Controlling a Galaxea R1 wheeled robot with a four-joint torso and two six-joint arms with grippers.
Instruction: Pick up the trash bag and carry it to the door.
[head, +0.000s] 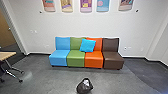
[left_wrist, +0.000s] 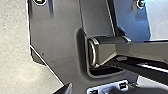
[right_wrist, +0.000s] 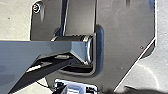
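Left gripper (left_wrist: 94, 89): at the edge of its wrist view; cannot tell if spread or pressed together, nor if it pinches anything
Right gripper (right_wrist: 97, 90): at the edge of its wrist view; spread or pressed together, cannot tell, nor if it pinches anything
Bag (head: 83, 88): black, on the floor (head: 50, 80) ahead of both grippers, apart from them; something whitish shows at its top
Seats: four side by side, farther ahead of the grippers than the bag; from left to right blue (head: 59, 58), green (head: 76, 59), orange (head: 94, 59), brown (head: 113, 60)
Pillow (head: 87, 45): bright blue, tilted against the green and orange backs, beyond the bag from the grippers
Wall (head: 140, 30): white, behind the seats, facing the grippers
Posters (head: 85, 5): five in a row on the wall, higher than the seats
Table (head: 7, 55): light top, ahead on the left gripper's side
Door (head: 4, 31): brown, beyond the table from the grippers, also on the left side
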